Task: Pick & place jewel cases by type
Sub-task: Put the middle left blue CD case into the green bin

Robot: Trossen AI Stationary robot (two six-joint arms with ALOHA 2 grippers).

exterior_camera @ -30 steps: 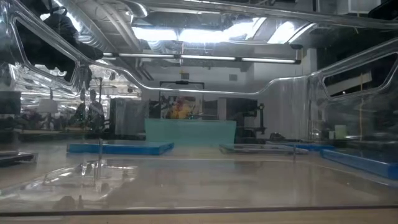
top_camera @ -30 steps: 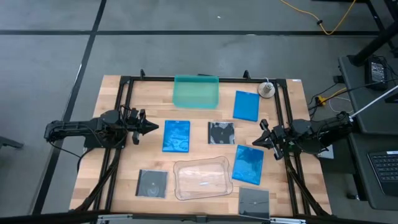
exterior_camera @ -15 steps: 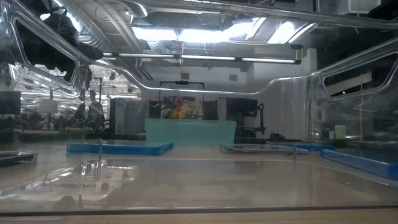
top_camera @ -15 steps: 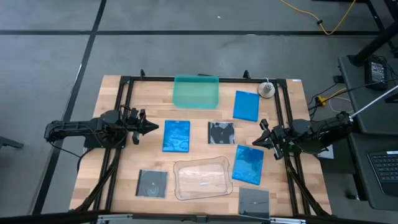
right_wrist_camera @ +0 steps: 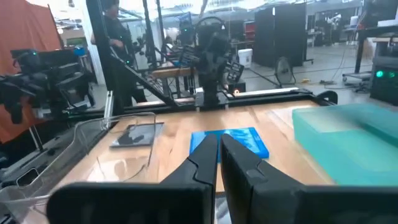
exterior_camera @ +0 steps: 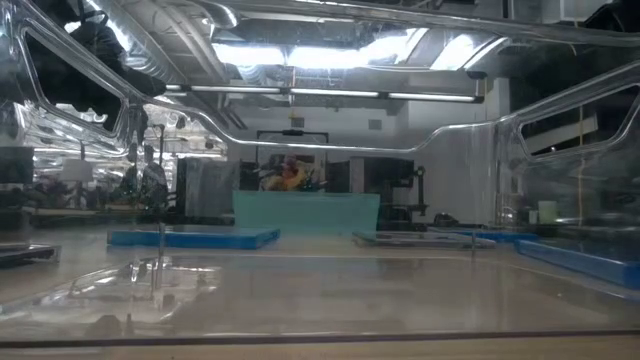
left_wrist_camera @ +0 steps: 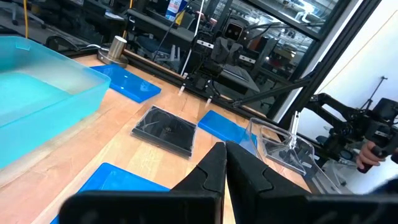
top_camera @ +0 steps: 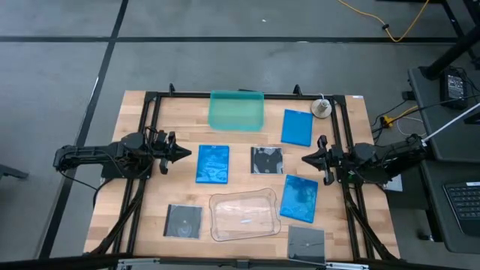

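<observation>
Three bright blue jewel cases lie flat on the table: one (top_camera: 213, 163) just ahead of my left gripper, one (top_camera: 297, 127) near the far right, one (top_camera: 300, 198) below my right gripper. Three dark square cases lie flat at the centre (top_camera: 266, 160), near left (top_camera: 184, 220) and near right (top_camera: 307, 243). My left gripper (top_camera: 180, 154) hovers shut at the left, its fingers (left_wrist_camera: 224, 155) pointing at the blue case (left_wrist_camera: 118, 180). My right gripper (top_camera: 306, 158) hovers shut at the right, between the central dark case and the right frame rail, pointing toward the left blue case (right_wrist_camera: 230, 142).
A teal translucent tray (top_camera: 237, 110) sits at the far middle, and a clear rounded tray (top_camera: 244, 215) at the near middle, right in front of the low camera (exterior_camera: 150, 280). A black frame (top_camera: 150, 112) borders the table, and a small round metal object (top_camera: 322, 109) stands at the far right.
My right gripper has moved a little toward the table's far edge and leftward, away from the near-right blue case and closer to the central dark case. The left arm and all the cases have kept still.
</observation>
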